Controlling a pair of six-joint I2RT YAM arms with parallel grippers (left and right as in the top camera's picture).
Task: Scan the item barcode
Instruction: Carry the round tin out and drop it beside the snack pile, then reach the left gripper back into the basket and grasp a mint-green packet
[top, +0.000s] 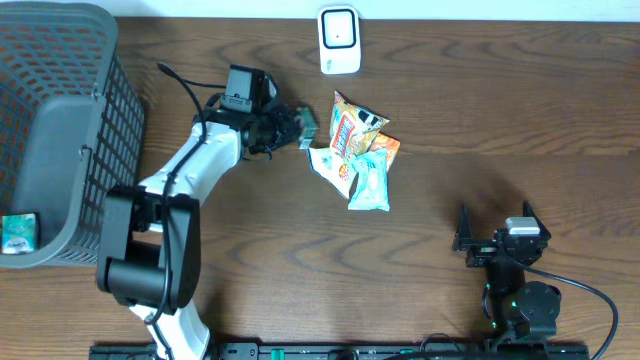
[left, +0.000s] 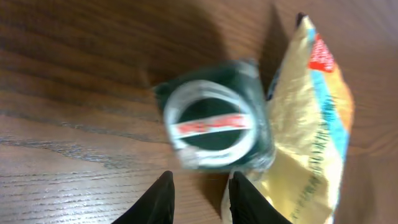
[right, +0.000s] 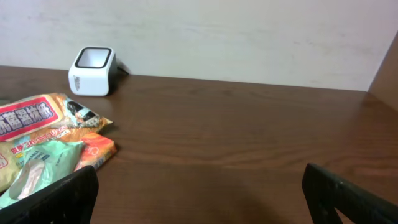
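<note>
Dark wood tabletop: green packet (left: 214, 124) in the air just beyond left gripper (left: 203, 180), jaws narrowly apart on nothing, beside snack bag (left: 314, 130). Right gripper (right: 205, 196) jaws wide apart. Advised: clamp packet squarely, leaving barcode uncovered for scanner (top: 339, 40)

Overhead looks down — low wrist views share the snack packets (top: 352, 140).

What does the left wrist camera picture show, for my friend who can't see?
A blurry green packet with a white ring and red label is in the air above the wooden table. A yellow snack bag is beside it on the right, and two black fingers sit below, slightly apart.
</note>
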